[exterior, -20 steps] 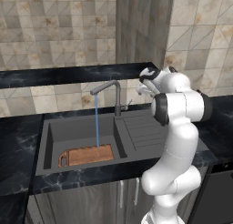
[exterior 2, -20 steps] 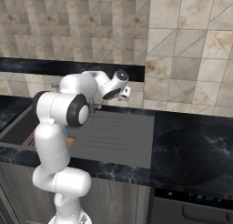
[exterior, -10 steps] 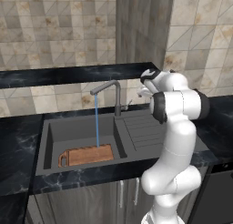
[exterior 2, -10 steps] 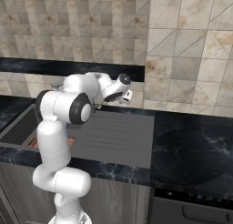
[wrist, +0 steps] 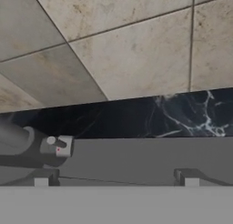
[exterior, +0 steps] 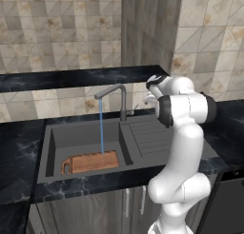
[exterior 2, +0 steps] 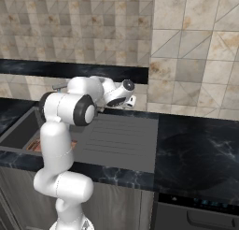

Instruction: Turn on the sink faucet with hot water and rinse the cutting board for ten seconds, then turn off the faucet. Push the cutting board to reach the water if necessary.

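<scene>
Left base view, one water (exterior: 101, 126) stream, one cutting board (exterior: 91, 161)

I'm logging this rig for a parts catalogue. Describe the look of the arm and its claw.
The arm is glossy white, built of rounded tubular segments with dark grey to black rings at the joints. No cables or markings show. The claw ends in two small, blocky light grey fingertips, seen in the hand view.

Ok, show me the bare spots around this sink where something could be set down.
The ribbed drainboard right of the basin is bare, as is the dark counter beyond it. The basin's near end is taken by the cutting board, with the water falling on it; the gripper crowds the faucet.
</scene>
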